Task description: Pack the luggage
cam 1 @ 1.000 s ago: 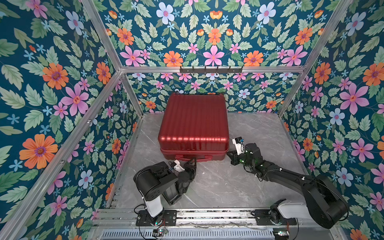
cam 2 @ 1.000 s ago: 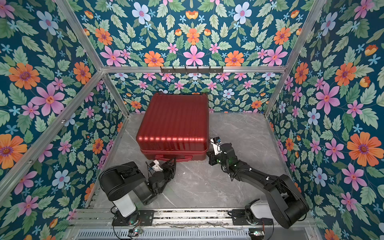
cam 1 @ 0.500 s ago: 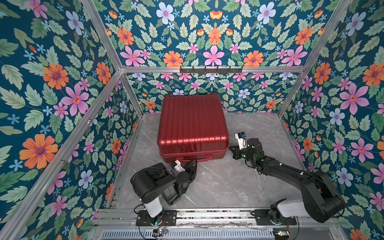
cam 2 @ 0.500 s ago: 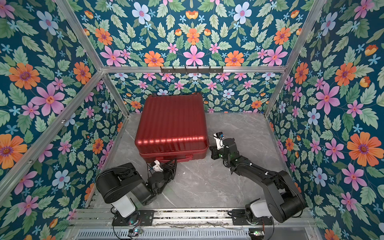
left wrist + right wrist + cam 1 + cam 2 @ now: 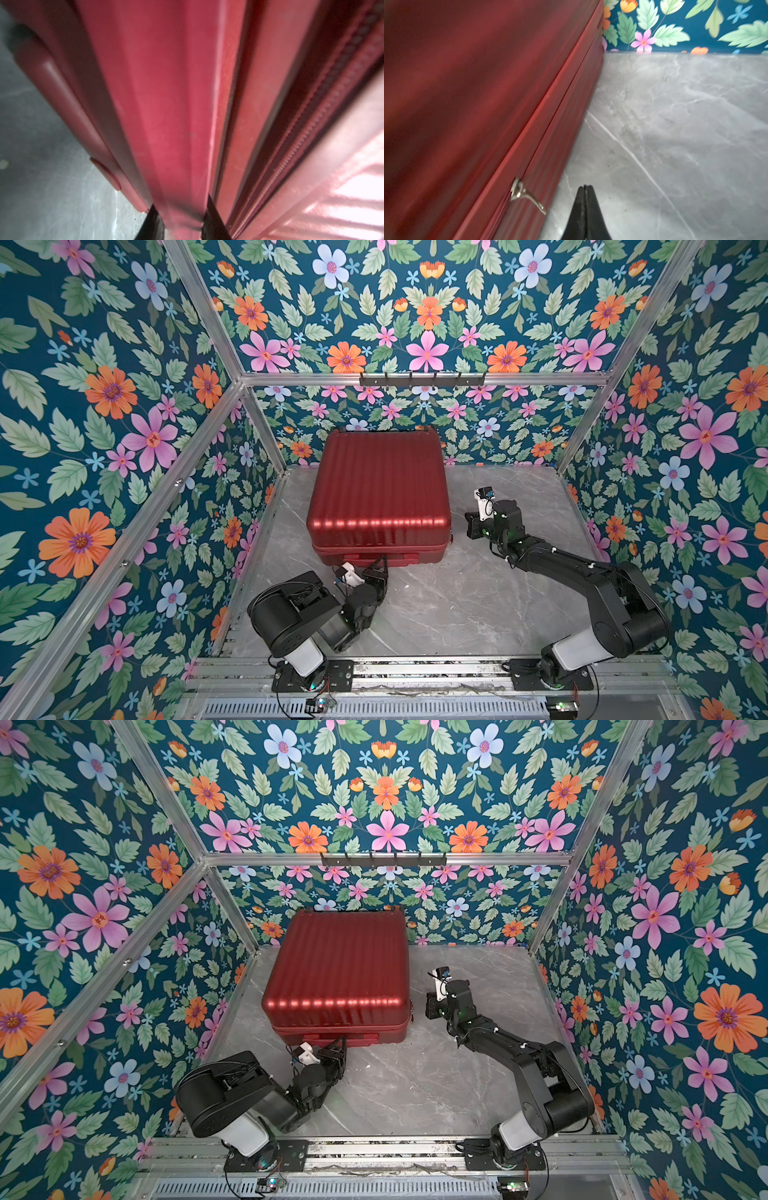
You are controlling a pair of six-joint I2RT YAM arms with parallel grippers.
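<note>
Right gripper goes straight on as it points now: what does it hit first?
Not the luggage: the shut right gripper points along its side. Ahead lies only table, then the back wall. Probably table first, but the tilt is unclear.

The red luggage (image 5: 378, 489) lies flat on the grey marbled desk (image 5: 457, 614), toward the back, left of centre.

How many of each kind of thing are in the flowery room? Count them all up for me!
Red suitcase: 1
Robot arms: 2, the left arm and the right arm
Hook rail on the back wall: 1
Total: 4
</note>
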